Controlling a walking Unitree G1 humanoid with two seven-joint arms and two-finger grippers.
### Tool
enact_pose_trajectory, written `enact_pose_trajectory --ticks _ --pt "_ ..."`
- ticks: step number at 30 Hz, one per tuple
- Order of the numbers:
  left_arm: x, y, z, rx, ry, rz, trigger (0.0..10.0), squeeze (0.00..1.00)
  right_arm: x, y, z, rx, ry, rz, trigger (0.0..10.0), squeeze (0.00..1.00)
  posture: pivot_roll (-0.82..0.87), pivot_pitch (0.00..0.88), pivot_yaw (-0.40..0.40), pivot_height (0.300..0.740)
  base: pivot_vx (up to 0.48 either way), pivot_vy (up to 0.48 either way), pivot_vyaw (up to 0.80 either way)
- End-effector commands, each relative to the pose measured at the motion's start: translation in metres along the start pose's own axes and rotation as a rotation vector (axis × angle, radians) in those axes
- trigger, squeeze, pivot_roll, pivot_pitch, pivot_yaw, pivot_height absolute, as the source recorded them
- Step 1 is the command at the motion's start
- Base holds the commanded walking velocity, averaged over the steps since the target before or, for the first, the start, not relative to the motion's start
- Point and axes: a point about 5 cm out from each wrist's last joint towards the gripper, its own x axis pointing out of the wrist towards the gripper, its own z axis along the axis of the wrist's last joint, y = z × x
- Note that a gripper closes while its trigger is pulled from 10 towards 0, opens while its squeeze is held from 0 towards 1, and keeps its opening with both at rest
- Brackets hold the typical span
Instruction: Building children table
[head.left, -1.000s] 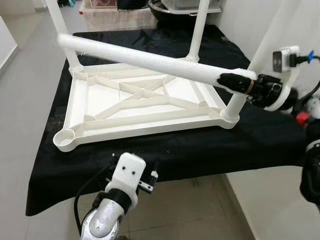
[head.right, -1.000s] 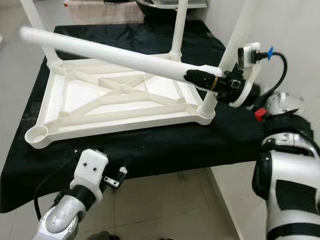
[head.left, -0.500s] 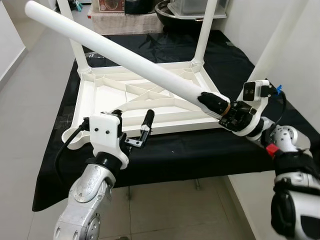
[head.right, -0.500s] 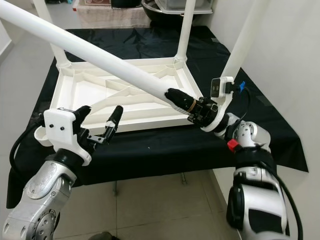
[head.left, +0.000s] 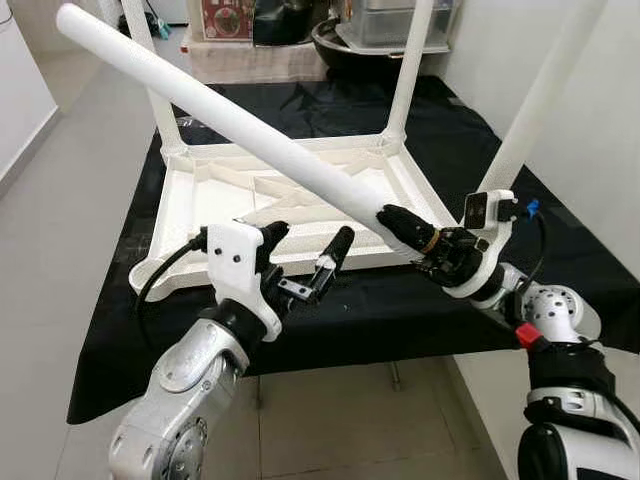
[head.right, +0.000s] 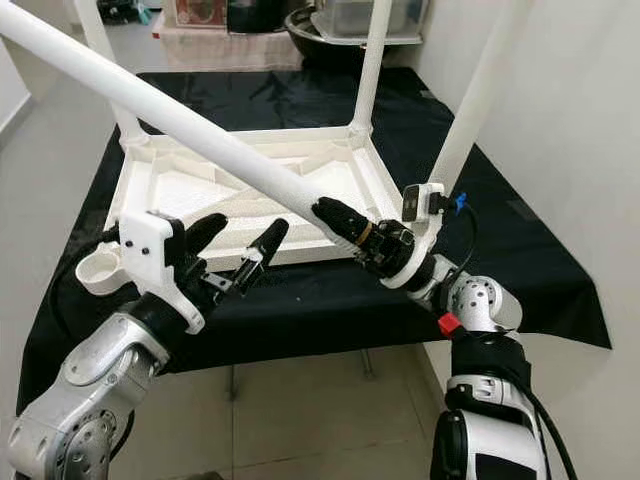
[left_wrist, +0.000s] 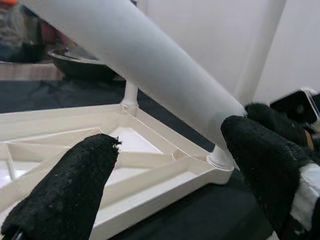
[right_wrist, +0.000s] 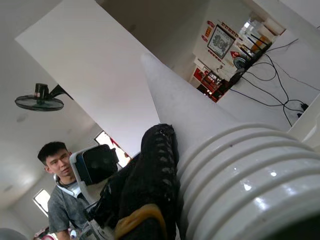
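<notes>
The left arm is rounded silver metal with a dark band at the wrist, topped by a boxy white plastic wrist housing bearing two small dark screw holes. A black cable loops out of the housing at its 9 o'clock side. The left gripper has two long fingers wrapped in coarse black fabric.

The right arm is silver with black joint sections and a small red cap at the forearm. Its white wrist housing carries a dark camera module with a blue connector and a black cable. The right gripper shows black fingers with a yellowish band around them.
</notes>
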Motion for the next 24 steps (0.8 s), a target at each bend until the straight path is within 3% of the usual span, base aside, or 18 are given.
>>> enact_pose_trajectory --ticks 1,6,14,17,21,24 --pt "0.0 0.002 0.003 -0.005 -0.019 0.021 10.0 0.0 0.0 0.003 -0.001 0.015 -0.029 0.027 0.0 0.0 0.11 0.038 -0.065 0.74 0.0 0.0 0.0" --pt "0.001 0.015 0.016 0.001 -0.067 0.059 10.0 0.0 -0.003 0.009 -0.014 0.062 -0.037 0.023 0.0 0.0 0.11 0.038 -0.071 0.74 0.0 0.0 0.0" --pt "0.003 0.02 0.024 -0.043 -0.106 0.066 10.0 0.0 -0.008 0.011 -0.022 0.111 -0.042 0.033 0.0 0.0 0.1 0.042 -0.069 0.74 0.0 0.0 0.0" --pt "0.004 0.021 0.028 -0.087 -0.131 0.059 10.0 0.0 -0.009 0.013 -0.025 0.138 -0.041 0.039 0.0 0.0 0.1 0.043 -0.07 0.74 0.0 0.0 0.0" --pt "0.005 0.018 0.036 -0.236 -0.196 0.016 10.0 0.0 -0.007 0.015 -0.035 0.185 -0.032 0.046 0.0 0.0 0.1 0.046 -0.069 0.74 0.0 0.0 0.0" --pt "0.006 0.017 0.036 -0.245 -0.2 0.009 10.0 0.0 -0.007 0.015 -0.037 0.189 -0.028 0.049 0.0 0.0 0.1 0.046 -0.069 0.74 0.0 0.0 0.0"
